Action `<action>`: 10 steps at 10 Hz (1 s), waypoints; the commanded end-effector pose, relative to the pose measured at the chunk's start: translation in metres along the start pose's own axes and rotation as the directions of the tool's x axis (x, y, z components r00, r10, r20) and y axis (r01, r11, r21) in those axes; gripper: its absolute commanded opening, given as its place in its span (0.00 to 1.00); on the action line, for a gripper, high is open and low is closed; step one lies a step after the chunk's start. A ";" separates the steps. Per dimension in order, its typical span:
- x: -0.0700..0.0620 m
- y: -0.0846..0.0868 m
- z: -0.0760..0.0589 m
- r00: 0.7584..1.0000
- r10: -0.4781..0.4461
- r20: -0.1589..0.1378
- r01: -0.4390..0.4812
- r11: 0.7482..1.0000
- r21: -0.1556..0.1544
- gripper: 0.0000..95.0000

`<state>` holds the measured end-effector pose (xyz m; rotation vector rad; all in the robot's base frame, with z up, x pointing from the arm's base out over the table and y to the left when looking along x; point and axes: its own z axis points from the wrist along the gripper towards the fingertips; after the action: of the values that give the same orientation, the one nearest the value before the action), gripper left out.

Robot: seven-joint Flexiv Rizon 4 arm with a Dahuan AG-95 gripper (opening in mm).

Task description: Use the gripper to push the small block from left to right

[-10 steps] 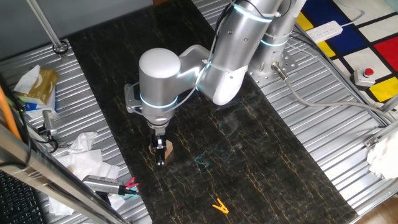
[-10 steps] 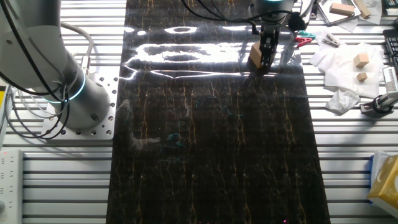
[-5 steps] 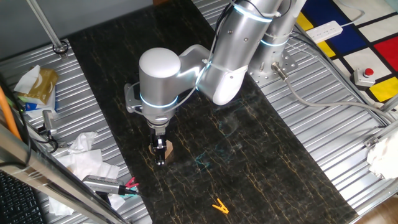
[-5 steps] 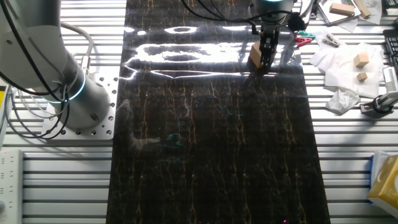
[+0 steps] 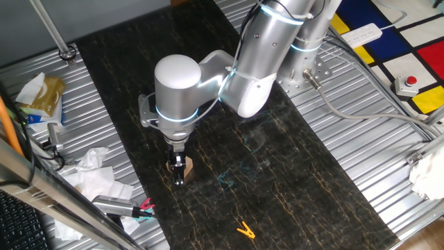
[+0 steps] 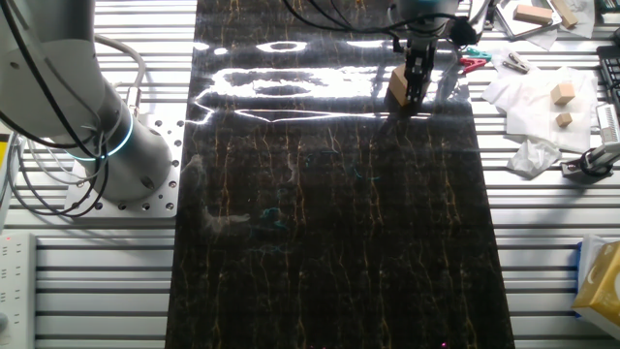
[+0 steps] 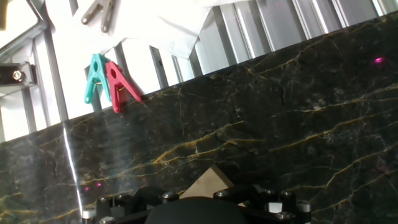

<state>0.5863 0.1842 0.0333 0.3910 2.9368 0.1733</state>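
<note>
Down at the worktop [image 5: 291, 173], on the black marble-patterned sheet: gripper [image 5: 179, 173] pointing straight down, small block [image 5: 186, 167] beneath it. Fingers seemingly close together; exact state not clear in any view. From the other fixed view, same gripper [image 6: 418, 85] at the far edge of the dark sheet, same small block [image 6: 397, 84] beneath it, showing mostly on the left. From the hand view, only a tan corner of the small block [image 7: 209, 183] above the dark gripper body, fingers spread to both sides at the bottom edge. Visible there and not so plainly elsewhere: a teal clip [image 7: 96, 78] and a red clip [image 7: 119, 86] side by side on the ribbed metal beyond the sheet. Nearer the camera in one fixed view only: orange clip [image 5: 244, 230], well apart from the block.
</note>
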 end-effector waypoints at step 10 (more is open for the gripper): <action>0.001 -0.001 0.001 0.948 -0.318 -0.021 0.319 0.943 0.096 1.00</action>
<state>0.5836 0.1821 0.0343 0.0011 2.9649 -0.0031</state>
